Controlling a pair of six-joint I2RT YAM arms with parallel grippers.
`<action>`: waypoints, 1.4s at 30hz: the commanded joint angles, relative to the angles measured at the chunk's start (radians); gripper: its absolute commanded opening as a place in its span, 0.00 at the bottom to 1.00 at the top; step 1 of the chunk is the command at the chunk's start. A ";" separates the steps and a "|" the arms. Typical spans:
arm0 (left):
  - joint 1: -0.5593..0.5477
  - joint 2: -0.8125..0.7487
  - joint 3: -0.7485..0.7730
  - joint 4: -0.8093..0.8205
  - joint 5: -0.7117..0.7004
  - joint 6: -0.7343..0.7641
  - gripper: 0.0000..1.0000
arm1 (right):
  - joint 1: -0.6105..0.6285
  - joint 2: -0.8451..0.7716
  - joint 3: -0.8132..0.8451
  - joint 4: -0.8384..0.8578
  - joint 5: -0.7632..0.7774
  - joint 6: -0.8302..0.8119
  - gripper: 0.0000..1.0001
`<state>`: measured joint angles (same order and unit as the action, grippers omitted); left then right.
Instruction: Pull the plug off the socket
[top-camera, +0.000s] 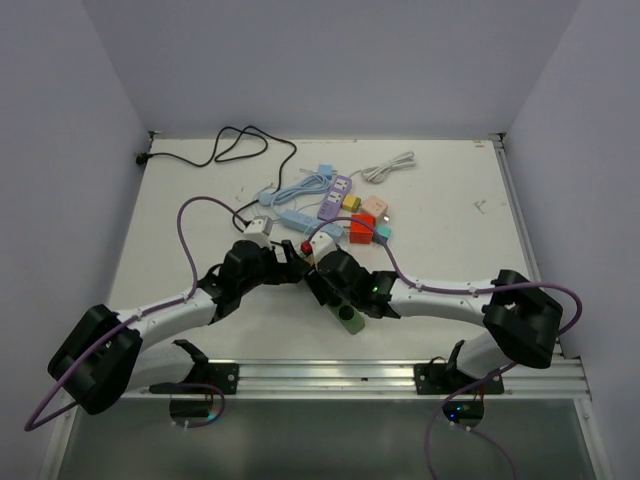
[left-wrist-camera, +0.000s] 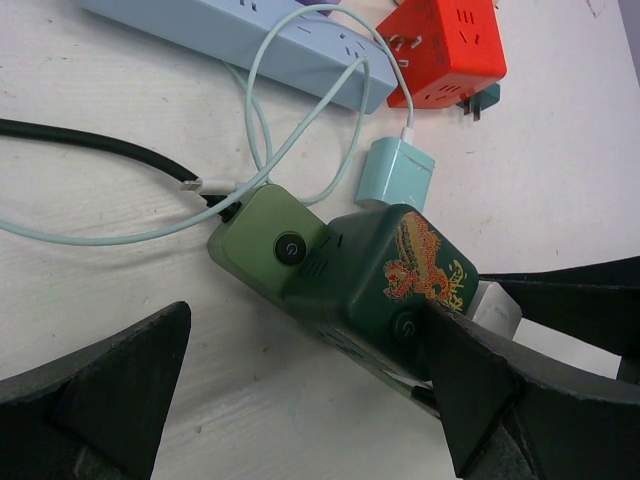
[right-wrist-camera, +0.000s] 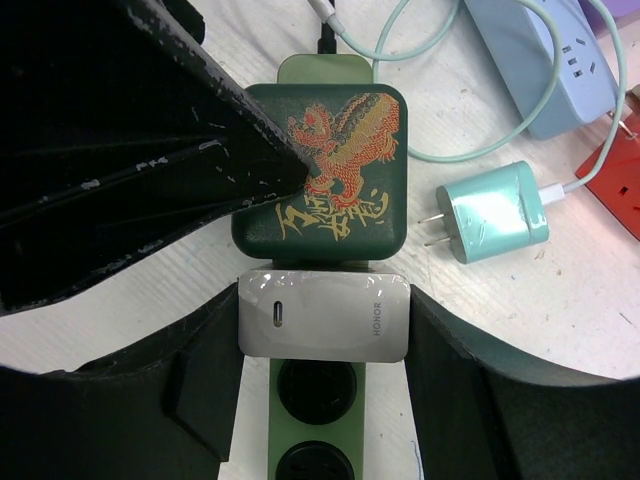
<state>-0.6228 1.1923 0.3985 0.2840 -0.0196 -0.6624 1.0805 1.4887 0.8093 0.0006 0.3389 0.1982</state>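
While the left claw (left-wrist-camera: 305, 335) gapes, the right claw (right-wrist-camera: 322, 305) pinches the white plug (right-wrist-camera: 323, 320), largely hiding the socket (right-wrist-camera: 318, 428).

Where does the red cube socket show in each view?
Top external: red cube socket at table centre, beyond both arms.
Left wrist: top right corner.
Right wrist: cropped at the right edge.
Shared landmark: green power strip, holding the white charger.
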 joint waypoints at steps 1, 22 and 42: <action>0.009 0.039 -0.040 -0.109 -0.083 0.043 0.99 | 0.012 -0.100 0.036 0.084 -0.043 0.041 0.33; 0.009 0.095 -0.038 -0.100 -0.094 0.052 1.00 | -0.024 -0.113 0.093 0.016 -0.057 0.064 0.34; 0.009 0.133 -0.041 -0.094 -0.088 0.050 0.99 | -0.174 -0.145 0.042 0.053 -0.323 0.162 0.38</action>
<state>-0.6243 1.2804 0.4038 0.4030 -0.0059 -0.6758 0.9630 1.4372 0.8257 -0.1120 0.1616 0.2970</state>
